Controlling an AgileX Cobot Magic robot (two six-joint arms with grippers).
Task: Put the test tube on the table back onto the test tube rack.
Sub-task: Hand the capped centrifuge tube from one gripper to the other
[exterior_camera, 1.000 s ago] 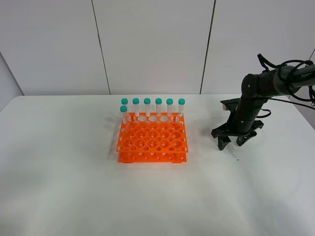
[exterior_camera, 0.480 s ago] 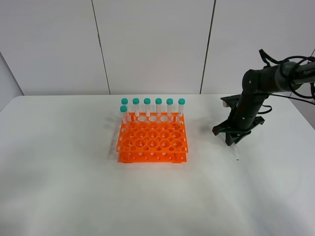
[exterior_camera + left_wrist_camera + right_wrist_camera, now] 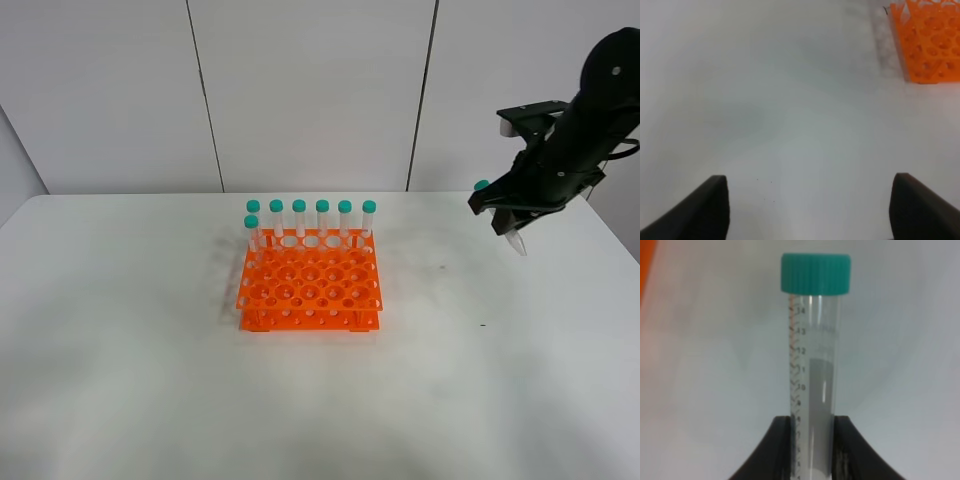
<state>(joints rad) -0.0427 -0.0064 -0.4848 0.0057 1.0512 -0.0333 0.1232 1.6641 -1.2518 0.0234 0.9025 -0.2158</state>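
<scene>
Exterior high view: our right gripper (image 3: 506,215), down at the table (image 3: 150,380) a second ago, now hangs high right of the rack (image 3: 310,285), clamped on the tube (image 3: 516,242); our left gripper (image 3: 809,180) gapes empty.

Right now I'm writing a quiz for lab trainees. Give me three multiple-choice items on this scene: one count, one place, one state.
1. How many tubes stand in the orange rack?
A five B seven C nine
2. Where is the eighth tube?
A lying beside the rack B in a front hole C in the right gripper, off the surface
3. The left gripper is:
A open B shut on a tube C shut on the rack

Answers: 1 B, seven capped tubes show in the rack; 2 C, its fingers clamp the tube; 3 A, fingers apart, nothing between.
</scene>
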